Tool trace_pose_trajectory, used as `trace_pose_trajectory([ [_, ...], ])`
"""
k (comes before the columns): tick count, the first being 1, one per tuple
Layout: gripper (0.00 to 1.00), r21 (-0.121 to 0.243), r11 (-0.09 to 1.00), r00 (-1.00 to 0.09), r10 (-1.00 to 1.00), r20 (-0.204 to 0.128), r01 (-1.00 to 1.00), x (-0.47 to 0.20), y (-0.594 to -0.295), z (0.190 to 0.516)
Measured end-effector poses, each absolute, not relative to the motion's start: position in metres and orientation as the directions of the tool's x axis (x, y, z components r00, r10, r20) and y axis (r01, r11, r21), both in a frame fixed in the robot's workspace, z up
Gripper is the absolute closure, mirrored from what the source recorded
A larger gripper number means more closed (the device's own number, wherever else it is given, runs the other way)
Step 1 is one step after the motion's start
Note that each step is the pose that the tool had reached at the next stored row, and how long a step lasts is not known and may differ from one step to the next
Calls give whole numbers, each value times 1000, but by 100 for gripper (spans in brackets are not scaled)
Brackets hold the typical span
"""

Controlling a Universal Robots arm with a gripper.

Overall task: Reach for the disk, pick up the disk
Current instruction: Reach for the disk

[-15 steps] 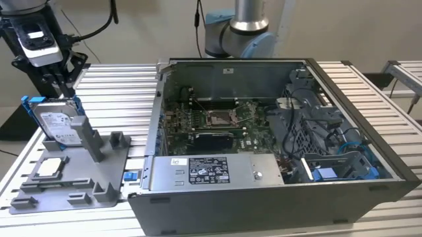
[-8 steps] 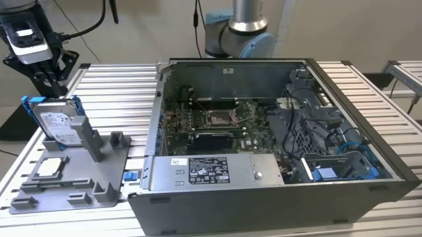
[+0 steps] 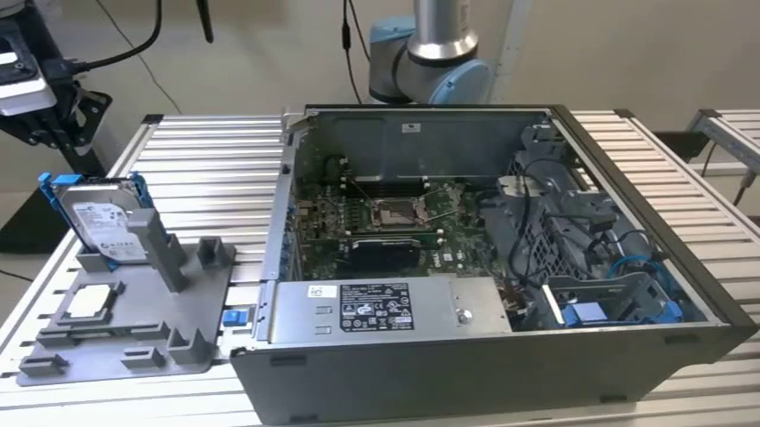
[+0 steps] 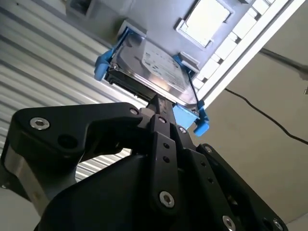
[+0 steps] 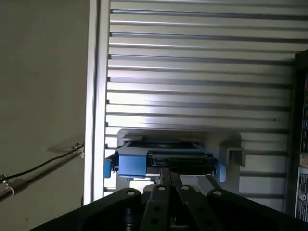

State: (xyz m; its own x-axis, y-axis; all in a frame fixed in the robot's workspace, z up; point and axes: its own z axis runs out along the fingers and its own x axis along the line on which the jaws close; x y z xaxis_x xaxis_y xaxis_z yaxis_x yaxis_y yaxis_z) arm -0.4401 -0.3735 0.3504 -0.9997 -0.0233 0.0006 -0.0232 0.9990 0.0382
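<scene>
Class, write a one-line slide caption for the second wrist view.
Gripper close to the blue-framed disk, which sits in a grey holder.

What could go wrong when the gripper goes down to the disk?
The gripper looks shut; descending like this, it may strike the disk on its top edge. The disk stands upright in a grey holder; a skewed pull may jam it. A chip lies on the same holder; a jolt might shift it.
</scene>
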Motion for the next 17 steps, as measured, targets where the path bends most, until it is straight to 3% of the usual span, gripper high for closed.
trace_pose_trajectory([
  [17, 100, 38, 998, -999, -52, 0, -52, -458, -370, 350],
])
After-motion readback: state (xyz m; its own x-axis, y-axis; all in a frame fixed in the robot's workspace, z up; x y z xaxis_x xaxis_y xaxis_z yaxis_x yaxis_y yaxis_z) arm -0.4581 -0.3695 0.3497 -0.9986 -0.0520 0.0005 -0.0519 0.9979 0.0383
